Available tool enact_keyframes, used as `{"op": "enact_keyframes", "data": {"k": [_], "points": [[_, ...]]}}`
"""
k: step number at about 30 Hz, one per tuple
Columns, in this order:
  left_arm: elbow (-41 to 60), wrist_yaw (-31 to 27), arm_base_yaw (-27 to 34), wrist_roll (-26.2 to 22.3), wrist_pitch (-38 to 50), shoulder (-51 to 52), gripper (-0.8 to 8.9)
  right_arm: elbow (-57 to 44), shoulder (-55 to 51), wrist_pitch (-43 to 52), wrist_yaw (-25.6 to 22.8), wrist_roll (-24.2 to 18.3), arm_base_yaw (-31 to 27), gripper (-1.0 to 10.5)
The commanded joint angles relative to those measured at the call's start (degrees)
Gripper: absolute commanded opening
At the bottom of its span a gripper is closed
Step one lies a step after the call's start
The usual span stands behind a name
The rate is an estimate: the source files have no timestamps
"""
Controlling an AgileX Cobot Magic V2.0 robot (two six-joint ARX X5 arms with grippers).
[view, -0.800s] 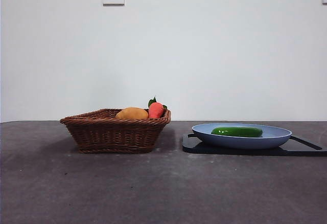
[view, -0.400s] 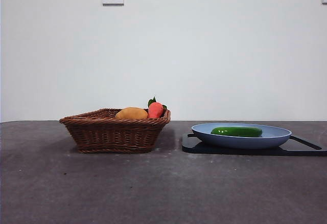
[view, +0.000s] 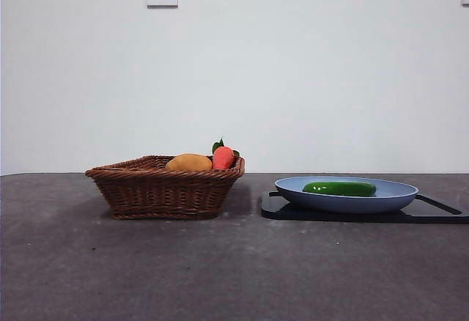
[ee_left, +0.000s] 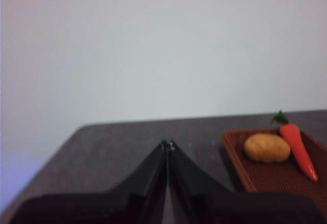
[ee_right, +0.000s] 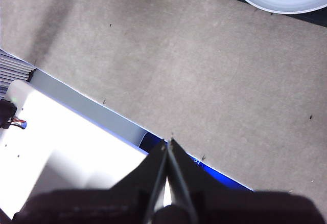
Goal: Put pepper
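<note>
The cucumber [view: 339, 188], glossy dark green and elongated, lies on the blue plate [view: 396, 198] at the right of the front view. The plate rests on a black board [view: 293, 211]. No arm shows in the front view. My left gripper [ee_left: 167, 145] is shut and empty, held above the table to one side of the wicker basket [ee_left: 255, 178]. My right gripper [ee_right: 167, 142] is shut and empty over the table's near edge, far from the plate's rim [ee_right: 286, 1]. The cucumber does not show in either wrist view.
The brown wicker basket [view: 165, 189] stands left of the plate and holds a yellow-orange oval fruit [view: 189, 163] and a small red-orange item with green leaves [view: 223, 157]. A white box [ee_right: 56, 142] lies beyond the table's edge in the right wrist view.
</note>
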State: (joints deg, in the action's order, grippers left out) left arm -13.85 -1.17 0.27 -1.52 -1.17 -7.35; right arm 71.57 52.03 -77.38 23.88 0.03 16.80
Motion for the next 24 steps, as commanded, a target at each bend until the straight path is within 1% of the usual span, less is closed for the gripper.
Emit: {"op": "enact_keyframes", "data": {"k": [1, 8, 13, 24], "points": [[3.1, -0.3, 0.2, 2.8, 0.9, 2.4, 0.08, 1.0, 0.3, 0.3, 0.0, 0.1, 0.2, 0.1], [9.4, -0.3, 0.2, 3.3, 0.7, 6.1, 0.08, 1.0, 0.3, 0.3, 0.0, 0.1, 0.2, 0.1], [12.1, -0.3, 0.2, 3.3, 0.6, 6.5, 0.08, 1.0, 0.3, 0.3, 0.0, 0.1, 0.2, 0.1], [13.4, -0.3, 0.2, 4.6, -4.3, 6.6, 0.08, 1.0, 0.3, 0.3, 0.0, 0.1, 0.2, 0.1]]}}
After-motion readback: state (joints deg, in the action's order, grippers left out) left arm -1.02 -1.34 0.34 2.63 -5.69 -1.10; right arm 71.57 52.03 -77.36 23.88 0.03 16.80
